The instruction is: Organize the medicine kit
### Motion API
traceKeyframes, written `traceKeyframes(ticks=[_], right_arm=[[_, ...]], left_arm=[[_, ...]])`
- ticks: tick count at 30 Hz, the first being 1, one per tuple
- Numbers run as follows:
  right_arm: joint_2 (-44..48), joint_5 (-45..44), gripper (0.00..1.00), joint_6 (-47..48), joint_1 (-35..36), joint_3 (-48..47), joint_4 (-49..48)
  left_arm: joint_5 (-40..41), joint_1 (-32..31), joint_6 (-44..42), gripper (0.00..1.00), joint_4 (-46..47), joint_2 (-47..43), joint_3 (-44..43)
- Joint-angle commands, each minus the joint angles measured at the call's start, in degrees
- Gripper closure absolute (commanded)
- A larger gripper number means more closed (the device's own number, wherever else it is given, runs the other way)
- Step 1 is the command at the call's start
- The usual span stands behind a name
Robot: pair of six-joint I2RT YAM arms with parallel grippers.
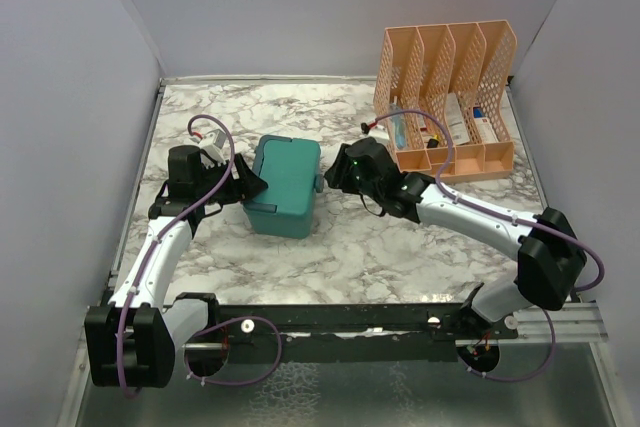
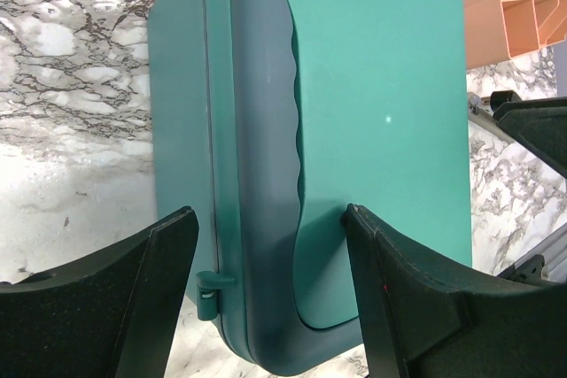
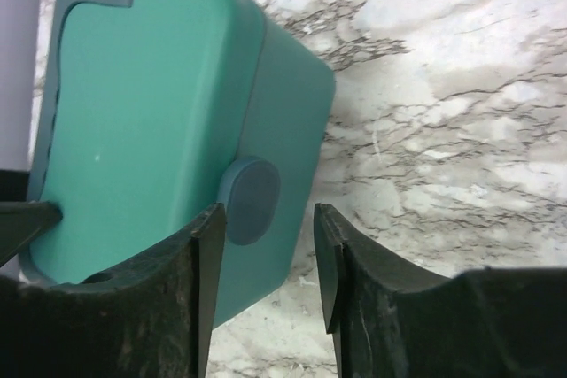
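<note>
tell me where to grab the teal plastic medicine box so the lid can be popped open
Pinch the rounded grey-blue latch tab on the side wall of the closed teal plastic box, coming in low from the right. The tab stands proud of the wall at the lid's edge. It looks narrow enough for open jaws to straddle, so it is probably the easiest part to catch.

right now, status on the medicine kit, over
Left gripper open at the medicine kit's left end. Right gripper open at its latch. Kit shut. Nothing in the way.
</note>
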State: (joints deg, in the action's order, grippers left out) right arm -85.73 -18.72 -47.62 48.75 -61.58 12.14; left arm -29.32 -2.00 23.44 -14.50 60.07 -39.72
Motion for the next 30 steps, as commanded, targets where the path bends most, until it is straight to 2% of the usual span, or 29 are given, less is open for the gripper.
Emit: traceKeyframes(ticks=[1,4,10,18,24,30], right_arm=[[0.32,6.97,0.53,3.31,-0.15,0.92,-4.7],[-0.87,9.49,0.54,2.26,-0.57,0.94,-5.77],[-3.64,12.03,0.68,-0.21,-1.11,1.46,-7.6],[-4.01,12.6,0.8,-0.96,-1.31,2.72,-10.16],[-3.88,15.12,0.86,-1.6,-2.04,4.78,-13.89],[-3.89,21.32,0.91,-3.37,-3.84,8.92,-20.42]], left_arm=[[2.18,-0.29,-1.96,0.3,-5.87,1.29,2.11],[2.24,-0.34,-1.94,0.3,-5.82,1.29,2.11],[2.16,-0.32,-1.97,0.3,-5.84,1.44,2.11],[2.23,-0.29,-1.97,0.3,-5.84,1.67,2.11],[2.12,-0.29,-1.97,0.3,-5.8,1.87,2.11],[1.99,-0.29,-1.94,0.3,-5.88,2.05,2.11]])
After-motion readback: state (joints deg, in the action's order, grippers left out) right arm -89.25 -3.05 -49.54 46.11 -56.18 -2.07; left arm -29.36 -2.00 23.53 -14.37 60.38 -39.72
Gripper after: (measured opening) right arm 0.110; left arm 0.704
